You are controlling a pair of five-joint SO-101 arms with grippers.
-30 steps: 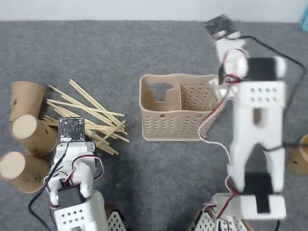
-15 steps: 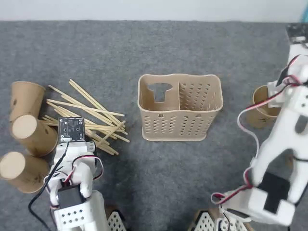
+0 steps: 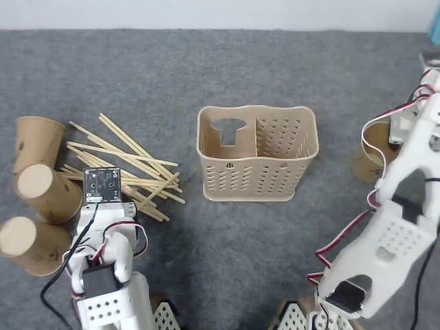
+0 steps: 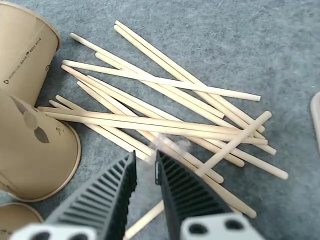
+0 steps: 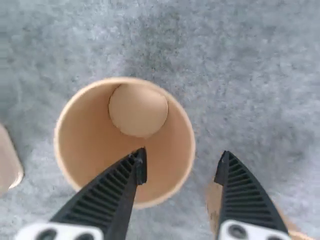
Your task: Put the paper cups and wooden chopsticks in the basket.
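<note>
Right gripper (image 5: 182, 159): jaws spread wide and nothing gripped. One finger is poised over the mouth of an upright paper cup (image 5: 137, 110), the other outside its wall, so the rim is straddled.

Risks from here:
- The thin wall may be crushed or ovalised if the jaws are closed hard, and the cup may slip out on lift if they are closed too lightly.
- The cup may be tipped if the inner finger is lowered onto the rim instead of inside it, since little margin is seen there.
- In the high view this cup (image 3: 371, 155) is half hidden behind the right arm, off to the side of the basket (image 3: 254, 180). The basket wall could be clipped by the cup base on the carry unless enough height is gained.

Left gripper (image 4: 145, 159): jaws almost closed and nothing held, parked just above the chopsticks (image 4: 165, 110). The sticks lie crossed, so several may be dragged or scattered when one is picked.

Three more cups (image 3: 48, 192) are beside that pile, two upside down and the farthest on its side, which may be rolled away if nudged.
</note>
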